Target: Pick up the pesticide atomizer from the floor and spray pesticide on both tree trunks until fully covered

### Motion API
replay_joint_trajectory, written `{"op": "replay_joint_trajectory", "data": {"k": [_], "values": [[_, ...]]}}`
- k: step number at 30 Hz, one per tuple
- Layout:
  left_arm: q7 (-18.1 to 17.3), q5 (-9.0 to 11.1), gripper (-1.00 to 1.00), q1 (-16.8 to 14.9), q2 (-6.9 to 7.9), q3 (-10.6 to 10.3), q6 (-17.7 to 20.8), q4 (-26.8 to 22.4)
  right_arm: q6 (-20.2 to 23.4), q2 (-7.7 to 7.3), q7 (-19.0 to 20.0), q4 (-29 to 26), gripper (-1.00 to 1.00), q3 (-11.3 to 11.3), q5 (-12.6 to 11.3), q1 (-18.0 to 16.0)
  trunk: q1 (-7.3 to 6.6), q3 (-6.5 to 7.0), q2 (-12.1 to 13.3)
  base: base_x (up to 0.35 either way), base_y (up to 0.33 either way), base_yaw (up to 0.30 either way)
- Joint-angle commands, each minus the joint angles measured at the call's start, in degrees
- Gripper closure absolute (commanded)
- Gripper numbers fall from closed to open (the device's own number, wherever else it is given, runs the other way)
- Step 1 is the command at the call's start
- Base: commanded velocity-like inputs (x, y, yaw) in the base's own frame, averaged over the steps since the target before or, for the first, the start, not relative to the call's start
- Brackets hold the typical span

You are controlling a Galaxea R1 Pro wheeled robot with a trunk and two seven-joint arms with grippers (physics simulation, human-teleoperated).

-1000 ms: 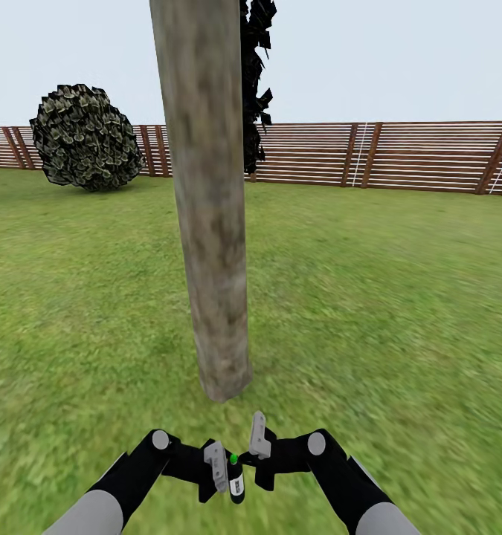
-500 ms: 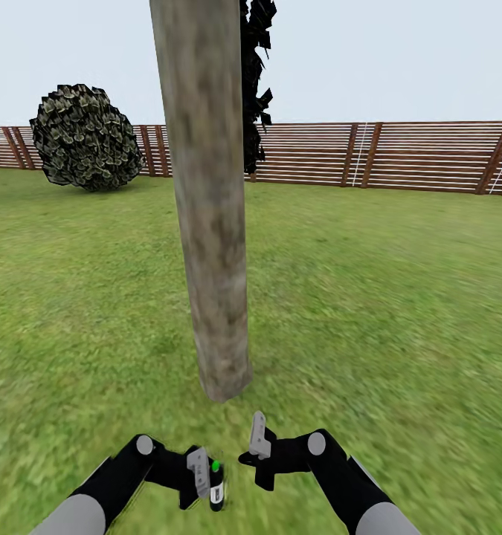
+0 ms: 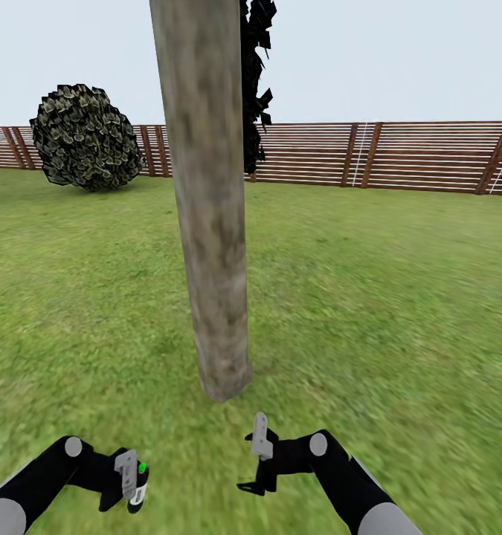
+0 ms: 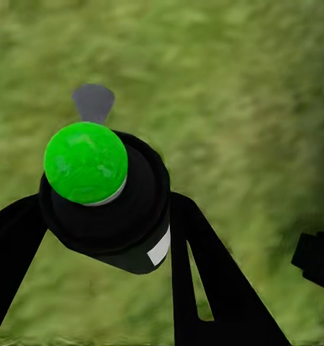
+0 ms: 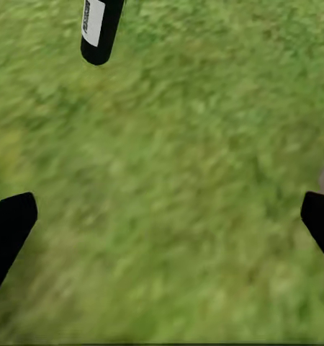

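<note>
Head view: your left gripper (image 3: 132, 475) clamps the pesticide atomizer (image 3: 138, 487) low over the lawn (image 3: 399, 297), short of the tree trunk (image 3: 210, 223).
Left wrist view: its green cap (image 4: 85, 162) faces you. Right wrist view: your right gripper (image 5: 169, 223) is spread wide, holding nothing.

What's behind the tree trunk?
Behind the tree trunk, a near-black tree pokes out on one side, with the slatted fence beyond. That tree's base and the fence stretch directly behind are covered.

No readable text anywhere; white label on the pesticide atomizer (image 5: 95, 21) carries dark print, too blurred to make out
</note>
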Motion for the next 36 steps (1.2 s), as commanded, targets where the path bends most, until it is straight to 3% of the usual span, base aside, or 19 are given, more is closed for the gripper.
{"op": "replay_joint_trajectory", "data": {"k": [1, 5, 9, 11, 12, 14, 15, 16, 17, 18, 20, 21, 25, 26, 36], "values": [[0.13, -0.26, 1.00, -0.04, 0.20, -0.11, -0.52, -0.03, -0.37, -0.01, -0.03, -0.05, -1.00, -0.17, 0.57, -0.02, -0.01, -0.05, -0.02, 0.000, 0.000, 0.000], [1.05, -0.10, 1.00, -0.08, 0.28, 0.49, -0.04, 0.04, -0.45, -0.72, -0.39, -0.02, -1.00, -0.31, 0.55, 0.00, -0.01, -0.05, -0.02, 0.000, 0.000, 0.000], [7.27, 0.39, 1.00, -0.05, 0.29, 3.38, 0.08, 0.68, -0.59, -4.16, -4.63, 0.55, -1.00, -2.00, 0.24, 0.15, -0.01, -0.05, -0.02, 0.000, 0.000, 0.000], [12.64, 1.08, 1.00, -0.08, 0.15, 6.71, 0.00, 3.41, -0.61, -5.14, -11.46, 3.72, -1.00, -7.20, 0.11, 0.29, -0.01, -0.05, -0.02, 0.000, 0.000, 0.000], [13.66, 1.38, 1.00, -0.08, 0.11, 7.53, -0.04, 4.04, -0.62, -5.23, -12.97, 4.77, -1.00, -8.80, 0.10, 0.31, -0.01, -0.05, -0.02, 0.000, 0.000, 0.000], [17.61, 3.35, 1.00, -0.09, -0.23, 10.87, -0.16, 6.17, -0.64, -5.44, -19.02, 9.57, -1.00, -16.52, 0.07, 0.38, -0.01, -0.05, -0.02, 0.000, 0.000, 0.000], [20.64, 5.72, 1.00, -0.10, -0.93, 13.48, -0.18, 7.23, -0.77, -5.55, -23.54, 12.96, -1.00, -22.48, 0.13, 0.40, -0.01, -0.05, -0.02, 0.000, 0.000, 0.000], [22.85, 7.58, 1.00, -0.08, -1.51, 15.24, -0.16, 7.70, -0.89, -5.66, -26.64, 14.91, -1.00, -26.02, 0.16, 0.41, -0.01, -0.05, -0.02, 0.000, 0.000, 0.000], [24.03, 8.49, 1.00, -0.09, -1.80, 16.07, -0.11, 7.88, -0.94, -5.79, -28.26, 15.76, -1.00, -27.58, 0.17, 0.41, -0.01, -0.05, -0.02, 0.000, 0.000, 0.000], [26.54, 10.23, 1.00, -0.09, -2.34, 17.55, 0.00, 8.16, -1.05, -6.14, -31.78, 17.27, -1.00, -30.22, 0.19, 0.41, -0.01, -0.05, -0.02, 0.000, 0.000, 0.000], [31.58, 12.52, 1.00, -0.09, -3.44, 19.31, 0.21, 8.70, -1.24, -6.97, -39.58, 19.45, -1.00, -33.45, 0.15, 0.45, -0.01, -0.05, -0.02, 0.000, 0.000, 0.000], [50.05, 18.50, 1.00, -0.10, -12.29, 20.99, 0.53, 13.22, -21.89, -9.28, -64.88, 30.30, -1.00, -35.79, -0.03, 5.63, -0.01, -0.05, -0.02, 0.000, 0.000, 0.000], [50.22, 18.82, 1.00, -0.08, -12.67, 20.87, 0.42, 13.21, -22.20, -9.21, -65.05, 30.54, -1.00, -35.83, -0.04, 5.76, -0.01, -0.05, -0.02, 0.000, 0.000, 0.000], [50.76, 19.33, 1.00, -0.10, -13.05, 20.80, 0.49, 13.15, -22.20, -8.77, -64.92, 32.81, -1.00, -35.76, 0.05, 5.78, -0.01, -0.05, -0.02, 0.000, 0.000, 0.000], [50.76, 19.19, 1.00, -0.10, -12.98, 20.81, 0.58, 13.02, -22.23, -8.76, -64.87, 32.81, -1.00, -35.76, 0.04, 5.78, -0.01, -0.05, -0.02, 0.000, 0.000, 0.000]]}}
